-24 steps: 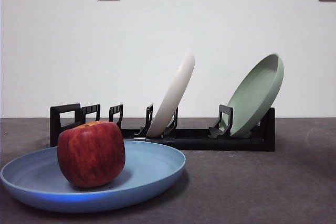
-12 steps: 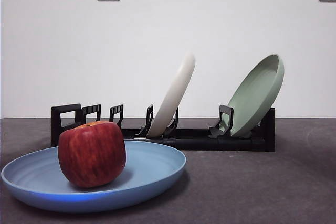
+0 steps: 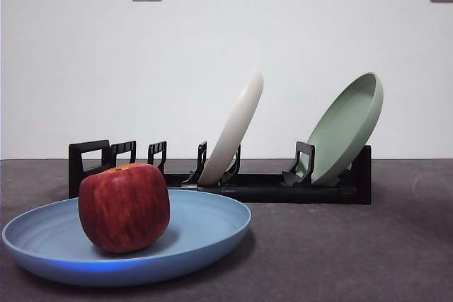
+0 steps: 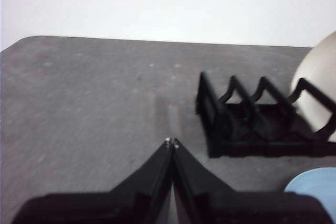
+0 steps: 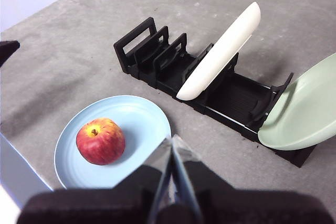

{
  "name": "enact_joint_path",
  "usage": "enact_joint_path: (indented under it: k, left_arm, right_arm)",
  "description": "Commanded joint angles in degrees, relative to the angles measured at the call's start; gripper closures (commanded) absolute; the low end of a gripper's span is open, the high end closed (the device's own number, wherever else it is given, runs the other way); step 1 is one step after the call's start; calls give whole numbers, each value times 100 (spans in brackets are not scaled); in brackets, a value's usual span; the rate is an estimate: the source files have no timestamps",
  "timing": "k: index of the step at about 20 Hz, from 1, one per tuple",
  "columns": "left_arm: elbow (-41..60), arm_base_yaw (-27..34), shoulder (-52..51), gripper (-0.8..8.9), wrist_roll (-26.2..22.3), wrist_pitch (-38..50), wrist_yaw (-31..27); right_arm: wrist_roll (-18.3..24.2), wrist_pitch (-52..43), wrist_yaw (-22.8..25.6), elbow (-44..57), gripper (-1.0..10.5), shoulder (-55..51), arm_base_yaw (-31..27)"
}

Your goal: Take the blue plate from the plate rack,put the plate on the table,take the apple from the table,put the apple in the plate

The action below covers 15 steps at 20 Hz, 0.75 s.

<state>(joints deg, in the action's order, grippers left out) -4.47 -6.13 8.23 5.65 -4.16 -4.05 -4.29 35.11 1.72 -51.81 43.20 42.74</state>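
Right wrist view: apple (image 5: 100, 141) sits in blue plate (image 5: 137, 120) on tabletop (image 5: 79, 51), both end effectors pressed together, empty — just retract clear, no re-grasp.

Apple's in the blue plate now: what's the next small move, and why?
Probably none beyond keeping both arms back: the apple sits in the blue plate on the table, and both the left gripper and right gripper are shut, holding nothing.

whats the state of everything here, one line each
blue plate: flat on the table, holds the apple
apple: upright, stem up
rack: holds two plates
white plate: leaning in rack
green plate: leaning at rack end
left end effector: shut, empty
right end effector: shut, empty
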Motion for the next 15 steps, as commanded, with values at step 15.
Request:
enact_joint_path:
  k: [15]
  left_arm:
    - [426, 516, -785, 815, 57, -625, 428]
  right_arm:
    - [-61, -13, 17, 44, 946, -13, 7]
